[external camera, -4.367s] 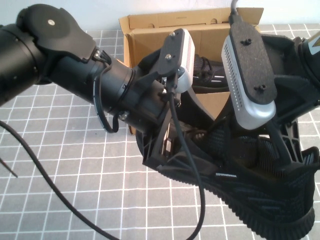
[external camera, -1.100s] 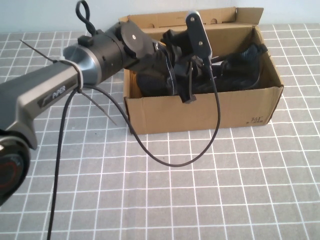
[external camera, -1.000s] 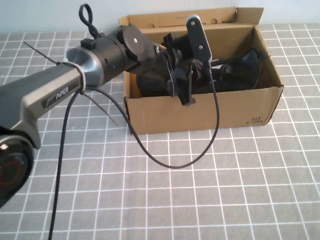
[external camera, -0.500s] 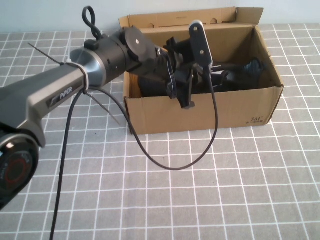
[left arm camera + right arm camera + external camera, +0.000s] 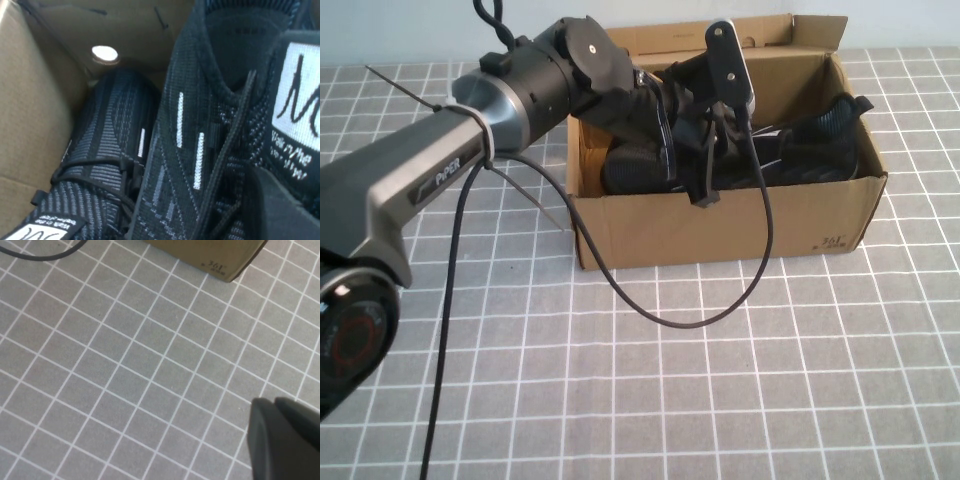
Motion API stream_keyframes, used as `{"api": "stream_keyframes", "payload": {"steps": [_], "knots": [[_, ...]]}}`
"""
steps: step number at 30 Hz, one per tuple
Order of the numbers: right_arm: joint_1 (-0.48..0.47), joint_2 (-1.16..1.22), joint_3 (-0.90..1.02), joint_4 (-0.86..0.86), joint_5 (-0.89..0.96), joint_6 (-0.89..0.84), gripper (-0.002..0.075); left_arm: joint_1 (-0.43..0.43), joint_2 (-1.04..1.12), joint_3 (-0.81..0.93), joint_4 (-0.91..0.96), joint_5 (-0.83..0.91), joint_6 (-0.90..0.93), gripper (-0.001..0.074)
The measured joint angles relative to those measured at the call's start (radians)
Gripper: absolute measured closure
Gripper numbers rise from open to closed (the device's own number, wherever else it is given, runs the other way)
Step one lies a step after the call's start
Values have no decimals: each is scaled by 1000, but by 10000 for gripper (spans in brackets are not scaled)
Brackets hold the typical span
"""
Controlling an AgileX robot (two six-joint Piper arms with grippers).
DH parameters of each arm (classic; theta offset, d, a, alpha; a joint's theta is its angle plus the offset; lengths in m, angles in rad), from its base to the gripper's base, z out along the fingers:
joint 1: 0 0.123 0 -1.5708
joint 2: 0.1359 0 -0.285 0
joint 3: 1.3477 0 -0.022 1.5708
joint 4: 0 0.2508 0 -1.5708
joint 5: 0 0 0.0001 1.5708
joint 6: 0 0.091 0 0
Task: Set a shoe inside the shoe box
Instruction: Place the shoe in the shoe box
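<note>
The table point(image 5: 740, 400), covered by a grey mat with a white grid, filled most of the high view. On its far side stood the shoe box point(image 5: 720, 225), brown corrugated cardboard with its flap lid swung back and small dark print near the right end of its front wall; the same printed corner showed in the right wrist view point(image 5: 210, 255). The left arm point(image 5: 430, 185) reached in from the robot's left, its black cable point(image 5: 680, 320) looping down in front of the box. The shoe point(image 5: 820, 140) lay inside the box, its right end rising a little above the rim. In the left wrist view it sat close up point(image 5: 200, 150), black knit with short white dashes and a white tongue label, just beside its look-alike second shoe point(image 5: 110, 150), which lay toward the end wall with the round hole point(image 5: 104, 52). The left gripper point(image 5: 705, 165) hung inside the box at the shoe's laces, clenched, though whether it gripped the laces or tongue was hard to make out. The right gripper point(image 5: 285, 440) hovered over bare mat near the box's printed corner, fingers pressed together and grasping nothing.
</note>
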Motion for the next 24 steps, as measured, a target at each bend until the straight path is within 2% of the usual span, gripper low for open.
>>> {"api": "stream_keyframes", "payload": {"steps": [22, 24], "knots": [[0, 0, 0, 4, 0, 0, 742, 2, 76, -5, -8, 3, -6, 715], [0, 0, 0, 5, 0, 0, 742, 2, 77, -5, -8, 15, -6, 697]]}}
